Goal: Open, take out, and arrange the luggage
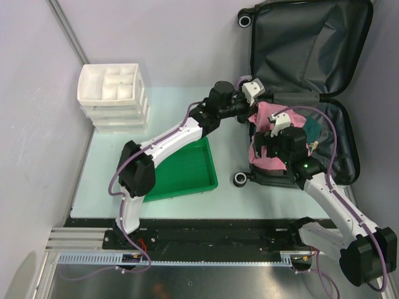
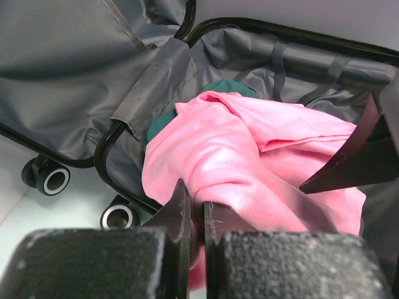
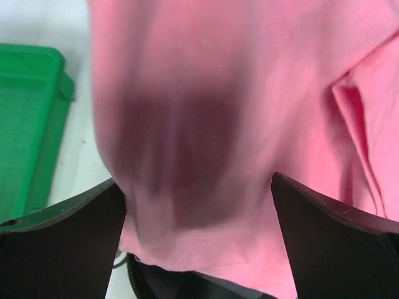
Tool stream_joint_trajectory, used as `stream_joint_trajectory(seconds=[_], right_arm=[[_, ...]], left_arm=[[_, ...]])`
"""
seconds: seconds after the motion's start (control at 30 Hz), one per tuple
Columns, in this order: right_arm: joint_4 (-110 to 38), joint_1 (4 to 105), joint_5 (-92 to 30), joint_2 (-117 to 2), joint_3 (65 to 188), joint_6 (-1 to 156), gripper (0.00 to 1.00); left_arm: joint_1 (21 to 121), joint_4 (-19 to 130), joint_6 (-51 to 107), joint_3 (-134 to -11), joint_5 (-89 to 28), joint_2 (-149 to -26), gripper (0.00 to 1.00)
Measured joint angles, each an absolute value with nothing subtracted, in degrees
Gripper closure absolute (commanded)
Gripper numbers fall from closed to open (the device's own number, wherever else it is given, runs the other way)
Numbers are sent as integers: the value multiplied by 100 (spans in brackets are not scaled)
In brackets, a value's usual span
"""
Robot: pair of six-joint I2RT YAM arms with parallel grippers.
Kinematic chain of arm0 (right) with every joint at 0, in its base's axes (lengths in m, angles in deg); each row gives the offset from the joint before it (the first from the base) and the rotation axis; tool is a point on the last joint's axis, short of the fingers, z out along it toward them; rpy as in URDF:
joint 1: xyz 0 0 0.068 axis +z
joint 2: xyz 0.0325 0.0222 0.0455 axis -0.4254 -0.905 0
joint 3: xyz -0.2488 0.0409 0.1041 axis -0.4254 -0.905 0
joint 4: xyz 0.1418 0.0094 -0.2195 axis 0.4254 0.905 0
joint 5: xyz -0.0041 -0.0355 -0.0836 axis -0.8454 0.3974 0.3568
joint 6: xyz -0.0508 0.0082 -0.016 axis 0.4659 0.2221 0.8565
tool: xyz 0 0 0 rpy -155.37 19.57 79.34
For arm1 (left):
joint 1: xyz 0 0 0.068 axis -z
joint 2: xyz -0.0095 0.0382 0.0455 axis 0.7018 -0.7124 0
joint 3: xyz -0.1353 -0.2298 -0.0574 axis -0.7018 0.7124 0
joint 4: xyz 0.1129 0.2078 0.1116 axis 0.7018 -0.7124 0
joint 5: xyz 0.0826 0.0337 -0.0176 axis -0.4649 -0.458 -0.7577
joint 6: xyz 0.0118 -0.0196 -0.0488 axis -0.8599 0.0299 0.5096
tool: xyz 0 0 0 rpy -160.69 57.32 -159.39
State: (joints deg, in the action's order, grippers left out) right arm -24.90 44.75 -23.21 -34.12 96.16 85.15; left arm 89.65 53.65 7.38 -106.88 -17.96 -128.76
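Logging what we see: L hand (image 2: 196, 208) pinching pink garment (image 2: 262, 149) in open luggage (image 1: 299, 43); R hand (image 3: 194, 180) spread wide over same garment.

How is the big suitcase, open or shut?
Open. The large hard-shell suitcase with dark grey fabric lining lies with its lid folded back, lining showing, and a crumpled pink cloth bulges out of one half.

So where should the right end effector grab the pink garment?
Likely the loose pink garment edge draped over the luggage rim on the green tray side, coming in from the side: it lies between the right end effector's open fingers, apart from the fold the left end effector pinches.
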Motion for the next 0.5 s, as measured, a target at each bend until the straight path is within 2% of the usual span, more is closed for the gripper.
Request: stream_joint_trajectory(seconds=[0.07, 0.1, 0.13, 0.2, 0.23, 0.27, 0.3, 0.33, 0.5], right_arm=[[-2510, 4580, -1980, -3419, 9465, 8528, 4], [-2516, 4630, -1790, -3419, 9400, 8548, 10], [-2536, 4669, -1584, -3419, 9343, 8576, 27], [-2593, 4687, -1171, -3419, 9251, 8723, 45], [-2608, 4667, -1023, -3417, 9229, 8782, 58], [-2615, 4645, -929, -3404, 9227, 8827, 67], [-2619, 4615, -872, -3371, 9227, 8884, 80], [-2599, 4595, -859, -3299, 9240, 8941, 100], [-2302, 4464, -1007, -2750, 9686, 9396, 100]], left_arm=[[8956, 5343, 764, -10686, -1802, -12866, 100], [8952, 5330, 793, -10684, -1809, -12857, 100], [8943, 5319, 823, -10666, -1811, -12833, 100], [8932, 5278, 865, -10634, -1806, -12778, 100], [8928, 5271, 885, -10596, -1809, -12728, 100], [8924, 5258, 891, -10546, -1806, -12673, 100], [8921, 5258, 895, -10468, -1806, -12597, 100], [8917, 5262, 895, -10371, -1806, -12498, 100], [8858, 5203, 865, -9790, -1802, -11803, 100]])
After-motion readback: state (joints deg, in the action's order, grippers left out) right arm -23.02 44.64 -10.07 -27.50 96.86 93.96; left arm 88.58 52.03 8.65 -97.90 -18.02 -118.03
